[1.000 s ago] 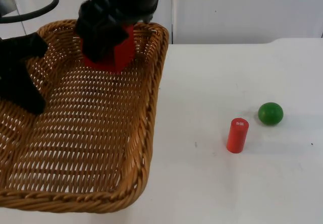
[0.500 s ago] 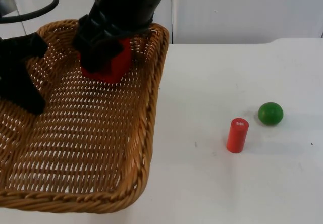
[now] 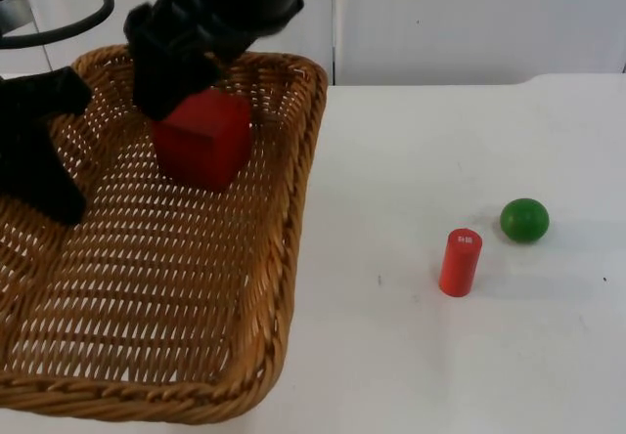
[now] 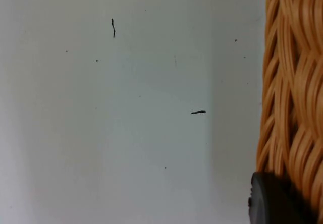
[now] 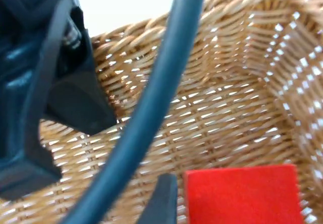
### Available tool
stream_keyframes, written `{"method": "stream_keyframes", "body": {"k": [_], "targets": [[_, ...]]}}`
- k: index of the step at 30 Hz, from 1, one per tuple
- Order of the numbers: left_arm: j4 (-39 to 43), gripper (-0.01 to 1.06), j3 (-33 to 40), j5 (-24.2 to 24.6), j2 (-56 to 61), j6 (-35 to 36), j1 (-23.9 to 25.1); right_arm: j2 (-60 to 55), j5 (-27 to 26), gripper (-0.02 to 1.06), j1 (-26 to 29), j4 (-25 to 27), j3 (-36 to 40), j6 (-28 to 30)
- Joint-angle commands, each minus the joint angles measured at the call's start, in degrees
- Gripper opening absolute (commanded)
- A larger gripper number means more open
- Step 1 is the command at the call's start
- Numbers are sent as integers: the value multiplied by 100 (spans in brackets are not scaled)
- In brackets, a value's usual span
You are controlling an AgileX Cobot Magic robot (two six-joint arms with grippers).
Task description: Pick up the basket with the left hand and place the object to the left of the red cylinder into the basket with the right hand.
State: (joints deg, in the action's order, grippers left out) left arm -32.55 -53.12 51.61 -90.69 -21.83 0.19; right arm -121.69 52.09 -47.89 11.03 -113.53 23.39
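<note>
Right end effector [image 3: 174,90] raised, cube [image 3: 202,139] released

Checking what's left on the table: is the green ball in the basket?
No, the green ball lies on the table right of the red cylinder, apart from the basket.

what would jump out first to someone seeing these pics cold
The big wicker basket at the table's left, held at its left rim by the left gripper. Inside it sits a red cube with the right gripper right above it. A red cylinder and green ball stand apart on the right.
</note>
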Motion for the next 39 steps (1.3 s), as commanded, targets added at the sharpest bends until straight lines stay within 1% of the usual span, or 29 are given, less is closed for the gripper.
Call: {"method": "stream_keyframes", "body": {"k": [1,5,12,17,20,21,24,32,39], "targets": [[-151,0,-19,31,97,27,-11,327,242,77,7,-268,-64,-4],[-151,0,-19,31,97,27,-11,502,453,77,83,-342,-64,-185],[-140,0,-19,57,97,27,-11,786,766,77,311,-271,-24,-238],[-140,0,-19,57,97,27,-11,1145,683,77,476,-191,324,-238],[-140,0,-19,44,97,27,-11,1604,486,77,596,-191,823,-238],[-140,0,-19,44,97,27,-11,1604,486,77,596,-191,823,-238],[-140,0,-19,44,97,27,-11,2029,367,77,634,-191,1246,-238],[-140,0,-19,33,97,27,-11,2721,334,77,730,-189,1903,-218],[-140,0,-19,9,97,27,-11,3296,144,77,884,-211,2572,-218]]}}
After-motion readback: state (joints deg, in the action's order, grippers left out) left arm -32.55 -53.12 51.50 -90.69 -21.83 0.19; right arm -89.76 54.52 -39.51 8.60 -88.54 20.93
